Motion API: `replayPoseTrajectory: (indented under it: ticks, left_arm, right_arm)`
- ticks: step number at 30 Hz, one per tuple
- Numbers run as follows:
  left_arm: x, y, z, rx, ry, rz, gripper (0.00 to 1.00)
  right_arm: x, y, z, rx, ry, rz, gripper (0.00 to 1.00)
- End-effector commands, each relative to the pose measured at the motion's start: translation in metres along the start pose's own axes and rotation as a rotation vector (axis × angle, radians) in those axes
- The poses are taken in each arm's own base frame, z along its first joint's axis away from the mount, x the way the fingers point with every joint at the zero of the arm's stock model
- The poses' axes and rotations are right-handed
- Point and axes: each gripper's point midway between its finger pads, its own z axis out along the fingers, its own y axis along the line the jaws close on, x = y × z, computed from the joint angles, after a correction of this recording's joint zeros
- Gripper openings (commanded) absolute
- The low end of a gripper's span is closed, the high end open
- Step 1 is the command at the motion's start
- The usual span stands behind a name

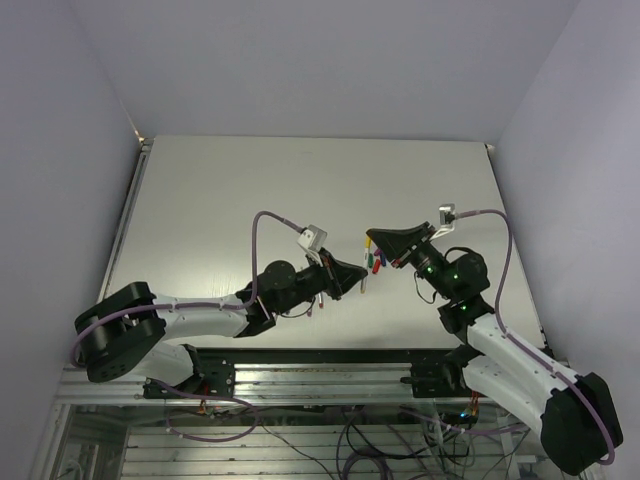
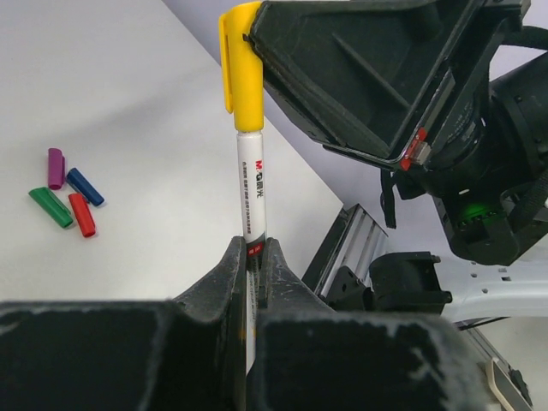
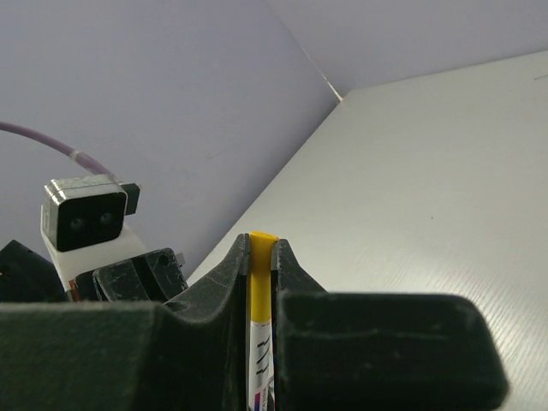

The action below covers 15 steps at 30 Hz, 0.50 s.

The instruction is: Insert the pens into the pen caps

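left gripper (image 2: 254, 261) is pinching smooth white "M&G" pen (image 2: 250, 180) | right gripper (image 3: 259, 257) is squeezing clipped yellow cap (image 2: 240, 68) at 12 o'clock

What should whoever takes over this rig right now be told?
Left gripper: shut on pen.
Right gripper: shut on yellow cap, which sits over the pen's tip.
Loose on the table, bunched together: purple cap, blue cap, green cap, red cap.
Done: yellow pair joined, though full seating is unconfirmed.
Left: four caps. Their pens can't be made out clearly.
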Motion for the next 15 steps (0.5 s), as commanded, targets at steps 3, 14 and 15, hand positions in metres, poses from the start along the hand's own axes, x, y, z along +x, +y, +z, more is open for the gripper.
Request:
replayPoseTrajectory:
  ticks: [3, 14, 15]
  left_arm:
    - [-0.058, -0.027, 0.003, 0.058, -0.209, 0.047, 0.07]
    - [-0.091, -0.027, -0.001, 0.007, -0.316, 0.088, 0.07]
    - [-0.094, -0.028, -0.002, 0.002, -0.324, 0.093, 0.07]
  right_arm:
    - [0.038, -0.009, -0.008, 0.04, 0.179, -0.014, 0.0]
    - [0.078, -0.022, -0.019, 0.112, 0.329, -0.056, 0.0]
    - [0.082, -0.022, -0.02, 0.113, 0.339, -0.057, 0.0]
